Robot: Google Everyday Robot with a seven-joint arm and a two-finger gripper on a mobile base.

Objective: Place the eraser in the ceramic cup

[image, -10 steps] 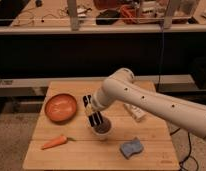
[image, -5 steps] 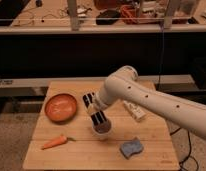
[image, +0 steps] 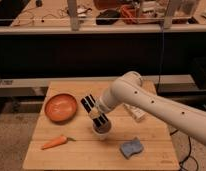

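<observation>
Table (image: 151,131): wooden, carries every item noted; its right edge is partly hidden behind the arm. Arm (image: 146,102): white, enters from the lower right edge, where it is cut off, and slants down to the gripper (image: 99,121), which hangs well above the middle of the table. Gripper state: cannot tell; dark and striped, it merges with what lies under it. Bowl (image: 60,107): orange, left of the gripper and slightly farther back, apart from it. Carrot (image: 55,142): left of and nearer than the gripper, lying flat. Sponge (image: 131,147): blue, right of and nearer than the gripper. Pale block (image: 136,114): right of the gripper, partly covered by the arm, identity unclear. Cup (image: 102,131): directly beneath the gripper, upper part hidden by it. Eraser: not made out.
</observation>
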